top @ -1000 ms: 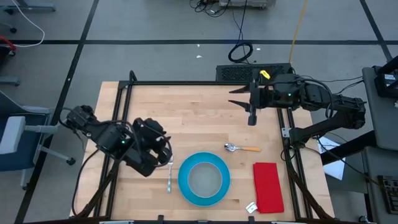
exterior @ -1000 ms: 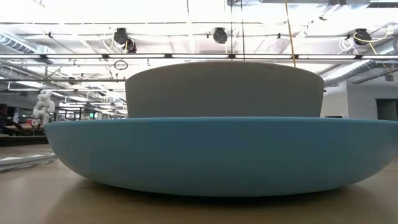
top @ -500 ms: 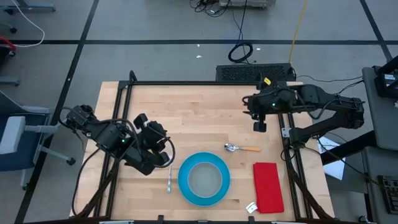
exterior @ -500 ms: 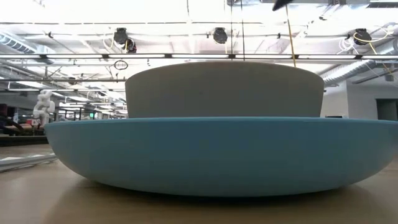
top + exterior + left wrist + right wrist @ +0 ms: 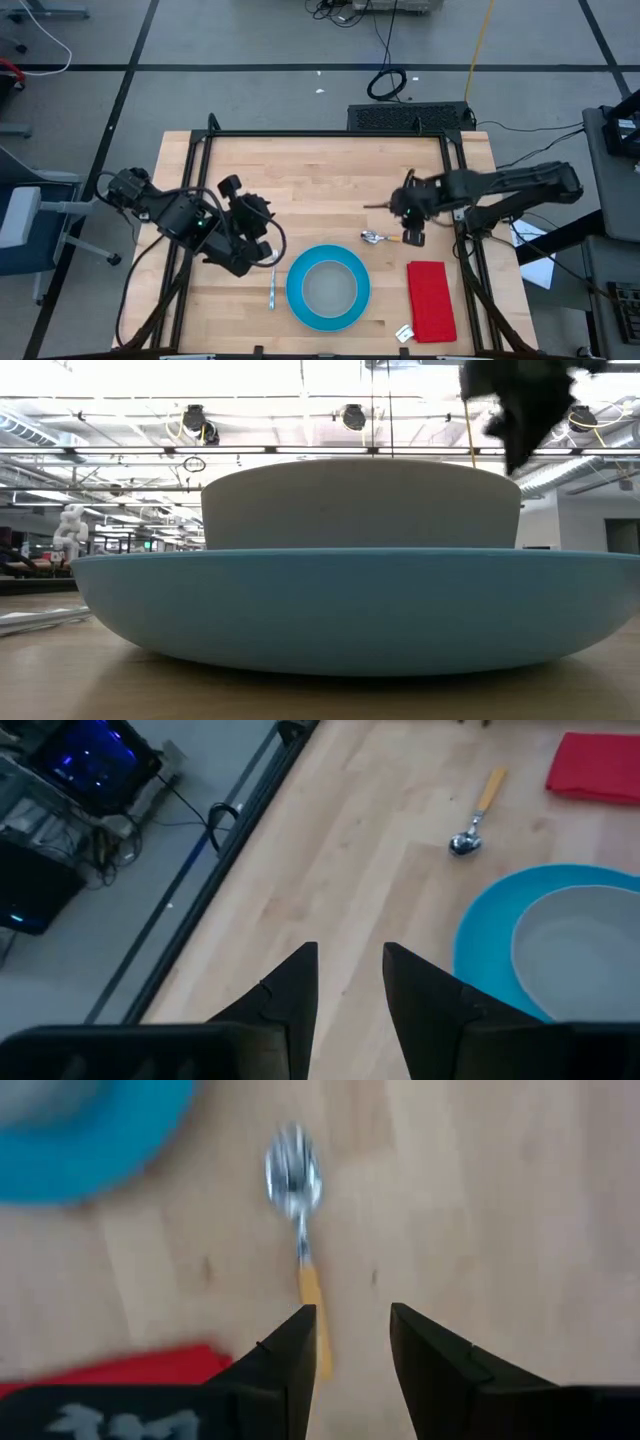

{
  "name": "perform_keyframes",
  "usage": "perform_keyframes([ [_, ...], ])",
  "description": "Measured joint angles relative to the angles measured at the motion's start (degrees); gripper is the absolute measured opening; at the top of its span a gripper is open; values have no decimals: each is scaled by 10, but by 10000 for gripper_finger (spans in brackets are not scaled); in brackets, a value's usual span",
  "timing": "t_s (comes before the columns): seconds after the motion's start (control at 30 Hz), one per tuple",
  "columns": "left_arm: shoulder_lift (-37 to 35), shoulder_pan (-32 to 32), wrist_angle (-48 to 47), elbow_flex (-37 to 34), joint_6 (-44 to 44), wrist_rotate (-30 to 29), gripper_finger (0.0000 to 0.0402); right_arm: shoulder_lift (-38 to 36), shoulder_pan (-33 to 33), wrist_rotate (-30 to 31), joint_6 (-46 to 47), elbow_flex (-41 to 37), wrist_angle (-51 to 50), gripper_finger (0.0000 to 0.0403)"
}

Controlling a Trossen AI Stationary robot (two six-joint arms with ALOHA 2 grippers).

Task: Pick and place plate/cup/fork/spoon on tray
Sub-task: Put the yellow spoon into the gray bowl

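The high view looks straight down on the whole wooden table [image 5: 330, 170], while the low view sits at table-top height right against the blue plate [image 5: 340, 610] carrying the grey cup [image 5: 360, 505], facing level into the room behind. Each wrist view looks down past its own dark fingers at the table; both share the spoon [image 5: 472, 815] [image 5: 298, 1210] beside the plate.

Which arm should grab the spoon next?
Right. The right gripper hangs open almost directly over the spoon, its handle lined up between the fingers in the wrist view. The left gripper sits beyond the plate, near the fork.
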Motion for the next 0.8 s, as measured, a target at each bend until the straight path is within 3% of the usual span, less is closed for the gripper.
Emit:
perform_keyframes([
  [0.13,0,12,0,0,19,0,122,-3,22,-21,66,-66,-2,120],
  [0.3,0,28,0,0,27,0,122,-4,55,-96,128,-119,37,120],
  [0.57,0,40,0,0,22,1,122,-4,72,-100,109,-173,162,120],
  [0.8,0,40,0,0,19,1,122,-4,41,-99,94,-193,164,120],
])
